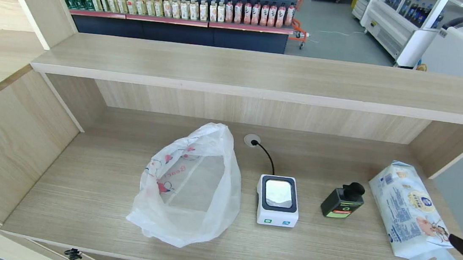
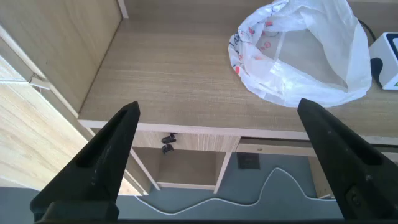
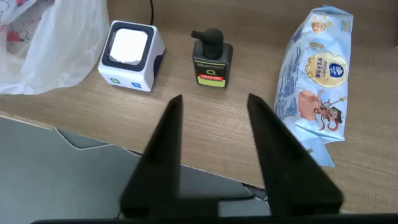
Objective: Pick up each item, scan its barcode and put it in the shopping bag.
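Near the worktop (image 1: 80, 200) edge, right gripper (image 3: 214, 99) and left gripper (image 2: 219, 107) have fingers spread; best straddle the bottle (image 1: 342, 202) squarely.

On the table (image 1: 93, 201) lay one plastic shopping bag (image 1: 188, 185), one barcode scanner (image 1: 278, 200), one dark pump bottle (image 1: 342, 202) and one pale blue packet (image 1: 408, 210), possibly wipes. The far shelf (image 1: 174, 21) held one long row of drink bottles (image 1: 183, 8), too small to count exactly.
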You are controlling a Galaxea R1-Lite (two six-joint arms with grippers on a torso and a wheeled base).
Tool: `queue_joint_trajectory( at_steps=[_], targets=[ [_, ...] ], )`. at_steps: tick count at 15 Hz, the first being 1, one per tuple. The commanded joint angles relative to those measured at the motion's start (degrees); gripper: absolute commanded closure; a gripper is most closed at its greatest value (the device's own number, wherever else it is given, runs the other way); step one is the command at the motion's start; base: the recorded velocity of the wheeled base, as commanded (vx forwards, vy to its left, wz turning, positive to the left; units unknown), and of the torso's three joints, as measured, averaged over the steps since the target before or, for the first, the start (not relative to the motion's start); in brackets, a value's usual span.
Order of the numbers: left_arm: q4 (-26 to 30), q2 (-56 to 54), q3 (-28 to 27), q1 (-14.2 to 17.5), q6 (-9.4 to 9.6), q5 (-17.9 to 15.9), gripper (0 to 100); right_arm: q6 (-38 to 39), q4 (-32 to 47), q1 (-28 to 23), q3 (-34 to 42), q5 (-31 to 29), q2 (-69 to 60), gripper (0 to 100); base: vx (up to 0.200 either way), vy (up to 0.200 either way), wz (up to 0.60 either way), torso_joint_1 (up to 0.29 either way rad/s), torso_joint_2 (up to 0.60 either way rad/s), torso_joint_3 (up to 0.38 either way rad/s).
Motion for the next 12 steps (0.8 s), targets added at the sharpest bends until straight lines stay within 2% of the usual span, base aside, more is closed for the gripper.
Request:
queue_joint_trajectory(
  at_steps=[1,3,5,10,12],
  targets=[
    [0.0,-0.02,0.01,0.0,-0.01,-0.09,0,-0.23,-0.32,-1.85,1.52,0.1,3.75,0,0.0,0.0,0.0,0.0,0.0,0.0],
    [0.0,-0.02,0.01,0.0,-0.01,0.0,0,-0.14,-6.21,-2.55,2.57,0.1,9.46,0,0.0,0.0,0.0,0.0,0.0,0.0],
    [0.0,-0.02,0.01,0.0,-0.01,0.0,0,-1.11,-13.85,-5.72,3.54,0.37,18.25,0,0.0,0.0,0.0,0.0,0.0,0.0],
    [0.0,-0.02,0.01,0.0,-0.01,-0.09,0,-1.81,-22.2,-6.69,4.59,1.86,30.29,0,0.0,0.0,0.0,0.0,0.0,0.0],
    [0.0,-0.02,0.01,0.0,-0.01,0.0,0,-2.43,-22.47,-6.86,4.5,2.04,31.96,0,0.0,0.0,0.0,0.0,0.0,0.0]
  ],
)
